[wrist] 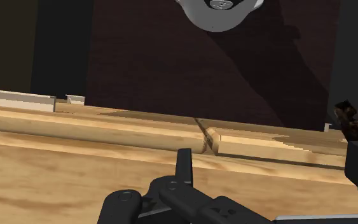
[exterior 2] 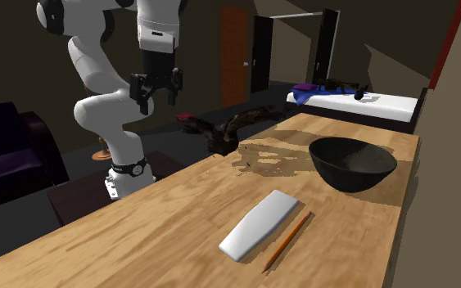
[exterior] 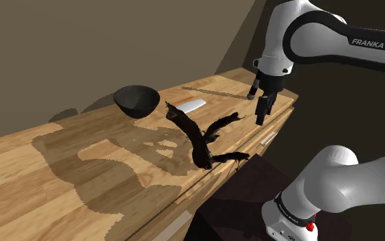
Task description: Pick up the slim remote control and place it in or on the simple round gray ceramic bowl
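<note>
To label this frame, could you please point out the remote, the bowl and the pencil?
Remote (exterior 2: 259,222): second exterior view, middle of top face.
Bowl (exterior 2: 353,180): second exterior view, outer wall.
Pencil (exterior 2: 287,241): second exterior view, mid-shaft.

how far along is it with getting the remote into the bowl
Done: nothing yet. The pale remote lies flat on the table beside a pencil, apart from the dark bowl, which is empty. In hand: nothing; the gripper hangs open near the table's edge, well off from the remote. Left: reach the remote, grasp it, lift it, carry it to the bowl and release.
</note>
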